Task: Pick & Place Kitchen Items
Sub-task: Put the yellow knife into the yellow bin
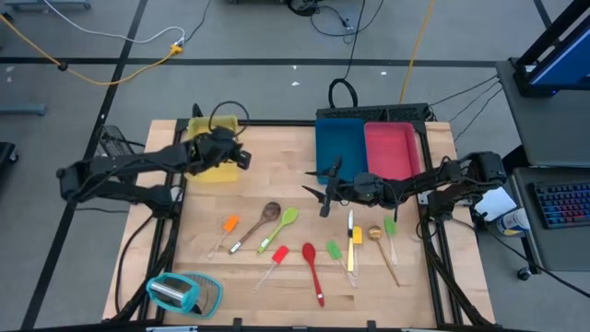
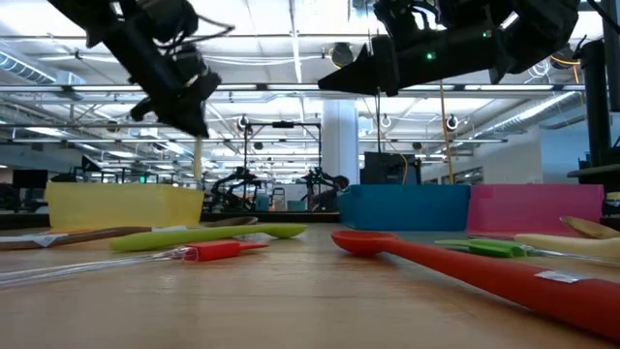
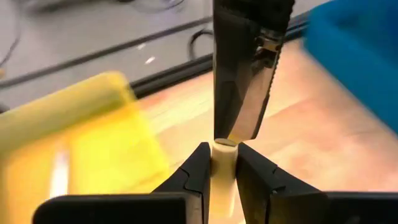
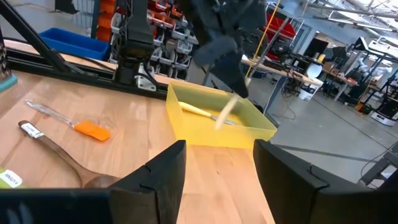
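My left gripper (image 3: 222, 150) hangs over the yellow tray (image 1: 214, 168) at the table's far left, shut on a knife with a cream handle and a serrated silver blade (image 3: 245, 74). Another pale utensil (image 4: 199, 111) lies inside that tray. My right gripper (image 1: 321, 194) stands open above the table's middle, level, in front of the blue tray (image 1: 339, 148), with nothing between its fingers (image 4: 161, 174). More kitchen items lie flat on the wood: an orange spatula (image 1: 230, 224), a wooden spoon (image 1: 263, 217), a green spoon (image 1: 284, 221) and a red spoon (image 1: 313, 267). My left gripper pinches the knife's cream handle (image 3: 222, 160) between its two fingers, just behind the blade. The knife lies across the fingers, and its blade sticks up. The fingers slant downward over the yellow tray, and the knife is lifted clear of it.
A pink tray (image 1: 392, 148) stands beside the blue one at the far right. A teal-and-clear rounded object (image 1: 184, 293) sits at the near left corner. Further utensils (image 1: 350, 242) lie near the right edge. Bare wood shows between the yellow and blue trays.
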### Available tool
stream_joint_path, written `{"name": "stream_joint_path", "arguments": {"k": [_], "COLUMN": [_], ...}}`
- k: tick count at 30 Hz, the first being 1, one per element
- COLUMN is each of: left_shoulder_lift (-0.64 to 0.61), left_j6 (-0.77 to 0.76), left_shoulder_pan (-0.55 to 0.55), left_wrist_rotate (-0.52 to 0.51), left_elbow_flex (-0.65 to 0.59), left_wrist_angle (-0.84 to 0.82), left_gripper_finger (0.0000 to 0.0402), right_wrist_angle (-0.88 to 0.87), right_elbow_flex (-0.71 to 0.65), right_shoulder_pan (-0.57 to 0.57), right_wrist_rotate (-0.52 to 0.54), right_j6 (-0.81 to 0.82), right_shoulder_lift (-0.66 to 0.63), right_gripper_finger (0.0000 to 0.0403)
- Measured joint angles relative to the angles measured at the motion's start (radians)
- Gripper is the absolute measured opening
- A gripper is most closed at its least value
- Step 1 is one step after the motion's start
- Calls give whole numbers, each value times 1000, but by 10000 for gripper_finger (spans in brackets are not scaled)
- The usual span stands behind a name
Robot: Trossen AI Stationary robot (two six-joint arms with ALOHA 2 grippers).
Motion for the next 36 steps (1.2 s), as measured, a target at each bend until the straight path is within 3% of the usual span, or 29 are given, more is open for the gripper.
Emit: {"name": "stream_joint_path", "arguments": {"k": [8,18,29,36], "left_shoulder_lift": [-30,-45,147,253], "left_j6": [40,-76,-105,-75], "left_shoulder_pan": [83,184,285,334], "left_wrist_rotate": [58,36,49,130], "left_elbow_flex": [13,77,77,77], "left_wrist_angle": [17,-354,-417,-416], "left_gripper_finger": [54,55,56,56], "right_wrist_angle": [-1,0,0,0], "right_elbow_flex": [0,0,0,0], "right_shoulder_pan": [0,0,0,0], "right_wrist_rotate": [0,-1,-2,-2], "right_j6": [2,2,2,2], "right_shoulder_lift": [0,0,0,0], "right_gripper_finger": [181,182,183,183]}}
